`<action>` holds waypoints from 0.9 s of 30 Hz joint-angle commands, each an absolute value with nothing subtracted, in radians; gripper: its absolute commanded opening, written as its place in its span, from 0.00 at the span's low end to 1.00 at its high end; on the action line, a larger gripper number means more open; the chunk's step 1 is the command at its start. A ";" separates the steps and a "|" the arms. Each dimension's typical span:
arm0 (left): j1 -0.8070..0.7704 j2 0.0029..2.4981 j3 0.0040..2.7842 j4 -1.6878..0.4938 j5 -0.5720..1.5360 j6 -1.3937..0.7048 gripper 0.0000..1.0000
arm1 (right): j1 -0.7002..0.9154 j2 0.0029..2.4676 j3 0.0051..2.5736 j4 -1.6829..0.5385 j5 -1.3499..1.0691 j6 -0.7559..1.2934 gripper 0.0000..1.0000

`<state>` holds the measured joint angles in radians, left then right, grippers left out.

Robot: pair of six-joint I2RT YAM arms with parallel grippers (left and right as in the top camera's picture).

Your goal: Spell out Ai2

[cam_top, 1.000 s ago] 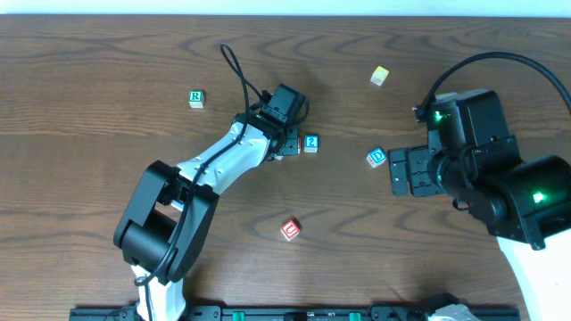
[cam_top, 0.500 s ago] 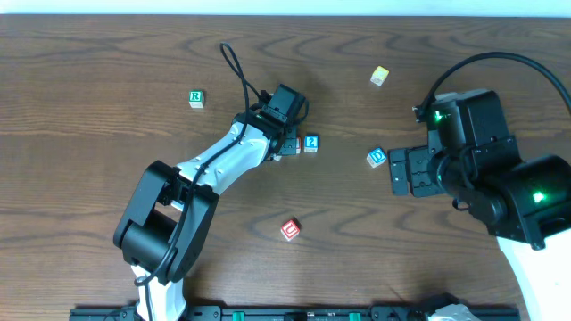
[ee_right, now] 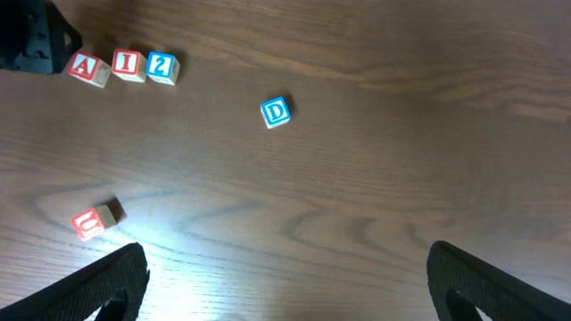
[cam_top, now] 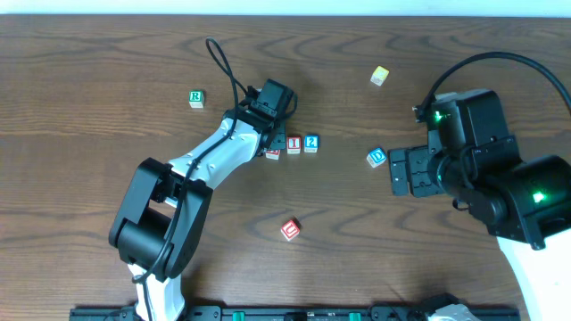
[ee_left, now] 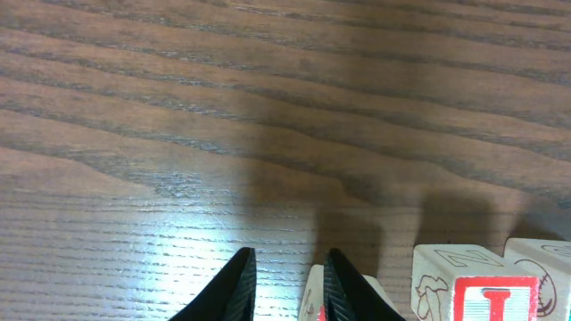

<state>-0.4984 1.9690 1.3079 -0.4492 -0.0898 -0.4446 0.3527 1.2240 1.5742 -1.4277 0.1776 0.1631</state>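
Three cubes stand in a row: red "A" [ee_right: 85, 66], red "I" [ee_right: 129, 63] and blue "2" [ee_right: 161, 65]. From overhead the "A" cube [cam_top: 274, 152] is partly under my left gripper [cam_top: 268, 138], with "I" [cam_top: 293, 144] and "2" [cam_top: 310, 143] to its right. My left gripper [ee_left: 284, 294] is open a little, with bare wood between its fingers. The "A" cube [ee_left: 312, 299] peeks out behind the right finger, and the "I" cube [ee_left: 486, 294] is further right. My right gripper [ee_right: 294, 294] is wide open and holds nothing, off to the right of the row [cam_top: 399, 171].
A blue "D" cube [cam_top: 376, 158] lies just left of the right gripper. A red "C" cube [cam_top: 290, 229] sits nearer the front. At the back are a green "R" cube [cam_top: 196, 98] on the left and a yellow cube [cam_top: 380, 76] on the right.
My left gripper has slid to the left, uncovering the "A" and "I" cubes beside the "2". The right arm has not moved.
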 commanded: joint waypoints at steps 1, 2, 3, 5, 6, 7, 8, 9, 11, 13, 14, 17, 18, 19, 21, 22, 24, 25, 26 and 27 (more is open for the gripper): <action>-0.491 1.950 1.305 -0.460 -0.113 -0.430 0.22 | 0.347 1.224 1.574 -1.429 0.191 0.149 0.99; -0.488 1.940 1.305 -0.463 -0.115 -0.417 0.18 | 0.347 1.224 1.574 -1.428 0.191 0.149 0.99; -0.483 1.930 1.305 -0.471 -0.116 -0.407 0.10 | 0.347 1.224 1.574 -1.428 0.191 0.149 0.99; -0.472 1.920 1.305 -0.503 -0.115 -0.396 0.06 | 0.347 1.224 1.574 -1.428 0.191 0.149 0.99; -0.467 1.918 1.305 -0.525 -0.115 -0.397 0.06 | 0.347 1.224 1.574 -1.428 0.191 0.149 0.99; -0.462 1.919 1.305 -0.547 -0.112 -0.397 0.06 | 0.347 1.224 1.574 -1.429 0.191 0.149 0.99; -0.459 1.919 1.305 -0.565 -0.108 -0.397 0.06 | 0.347 1.224 1.574 -1.428 0.191 0.149 0.99; -0.458 1.919 1.305 -0.579 -0.099 -0.397 0.06 | 0.347 1.224 1.574 -1.428 0.191 0.149 0.99; -0.458 1.919 1.304 -0.595 -0.067 -0.397 0.06 | 0.347 1.224 1.574 -1.428 0.191 0.149 0.99; -0.461 1.919 1.302 -0.602 -0.031 -0.397 0.06 | 0.347 1.224 1.574 -1.429 0.191 0.149 0.99; -0.462 1.919 1.299 -0.603 -0.020 -0.397 0.06 | 0.347 1.224 1.574 -1.429 0.191 0.149 0.99; -0.462 1.919 1.287 -0.602 0.007 -0.397 0.06 | 0.347 1.224 1.574 -1.428 0.191 0.149 0.99; -0.462 1.919 1.282 -0.603 0.025 -0.397 0.06 | 0.347 1.224 1.574 -1.428 0.191 0.149 0.99; -0.463 1.919 1.278 -0.603 0.040 -0.397 0.06 | 0.347 1.224 1.574 -1.428 0.191 0.149 0.99; -0.467 1.919 1.273 -0.604 0.059 -0.397 0.06 | 0.347 1.224 1.574 -1.428 0.191 0.149 0.99; -0.471 1.919 1.270 -0.605 0.066 -0.397 0.06 | 0.347 1.224 1.574 -1.429 0.191 0.149 0.99; -0.478 1.920 1.267 -0.613 0.072 -0.397 0.06 | 0.347 1.224 1.574 -1.428 0.191 0.149 0.99; -0.482 1.919 1.264 -0.617 0.072 -0.397 0.06 | 0.347 1.224 1.574 -1.429 0.191 0.149 0.99; -0.485 1.920 1.264 -0.620 0.072 -0.396 0.06 | 0.347 1.224 1.574 -1.428 0.191 0.149 0.99; -0.488 1.920 1.264 -0.620 0.074 -0.396 0.06 | 0.347 1.224 1.574 -1.428 0.191 0.149 0.99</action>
<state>-0.4789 1.9438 1.2816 -0.6128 0.0544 -0.4107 0.3527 1.2240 1.5742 -1.4277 0.1776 0.1631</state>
